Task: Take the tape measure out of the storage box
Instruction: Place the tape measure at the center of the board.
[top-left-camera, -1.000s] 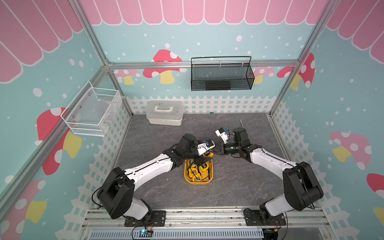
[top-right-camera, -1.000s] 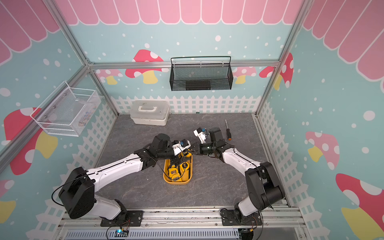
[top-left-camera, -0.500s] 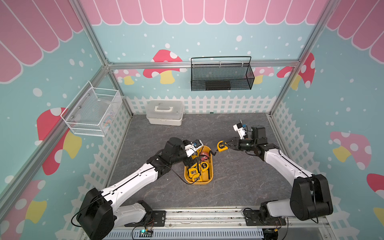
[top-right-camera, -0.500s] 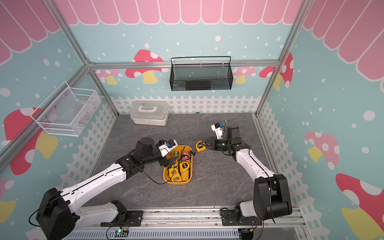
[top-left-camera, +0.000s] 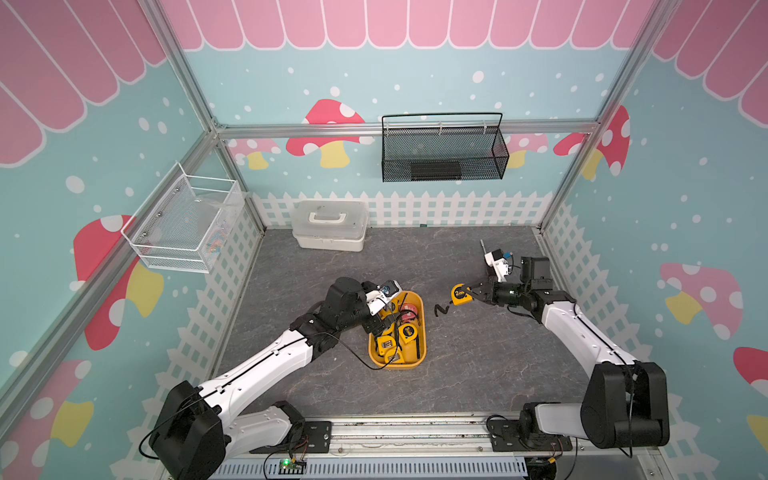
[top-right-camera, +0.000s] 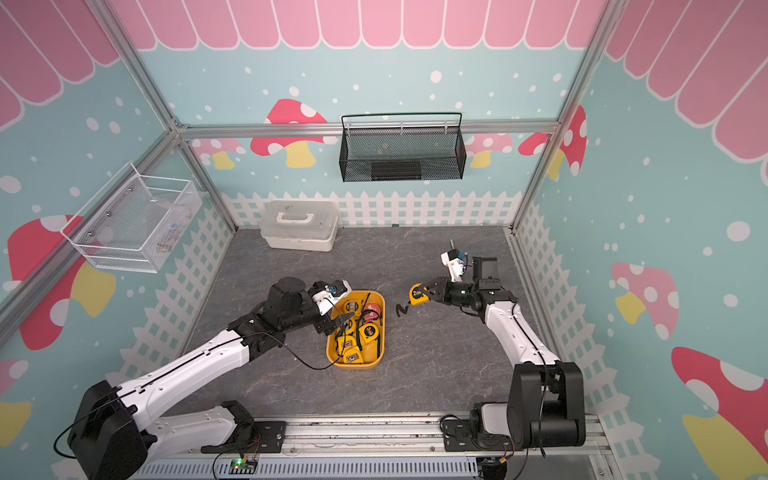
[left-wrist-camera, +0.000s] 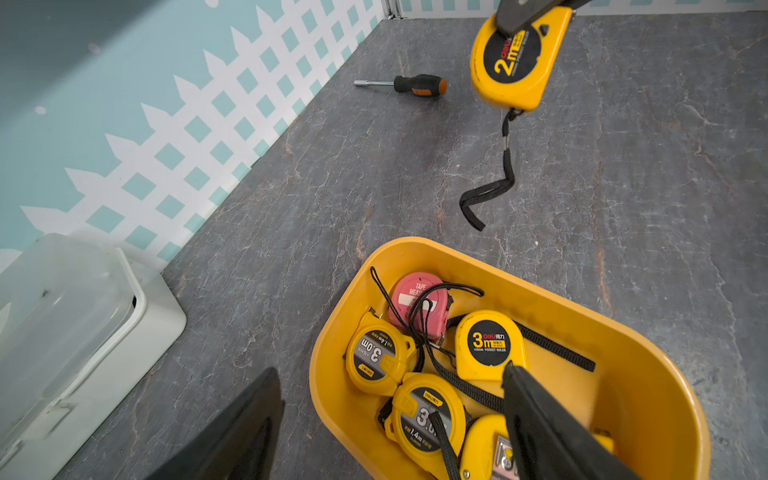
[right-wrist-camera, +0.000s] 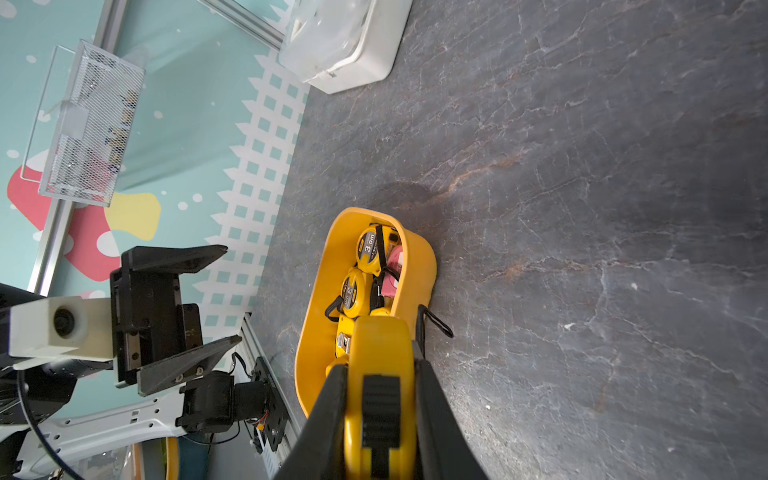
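Right fingers (right-wrist-camera: 440, 419) are clamped on the flat sides of the tape (top-left-camera: 460, 294), held in the air over the bare counter (top-left-camera: 478, 365) on the right arm's side of the box (top-left-camera: 397, 366), well clear of its rim. The strap (left-wrist-camera: 486, 195) dangles below; I cannot tell if its end touches the counter. Left fingers (left-wrist-camera: 540, 424) stand wide and empty, one above the box's inside, the other outside its wall. Other tapes (left-wrist-camera: 488, 345) remain in the box. Judgement: the tape is out, only the set-down is left. Lower it straight onto the open patch, short of the screwdriver (left-wrist-camera: 419, 85), and let the case rest before the fingers part. Keep the strap from swinging back toward the rim. A second ago both arms met over the box's far end. Since then the right arm has swung out to its own side with the tape, and the left has drawn back toward the box's left wall.
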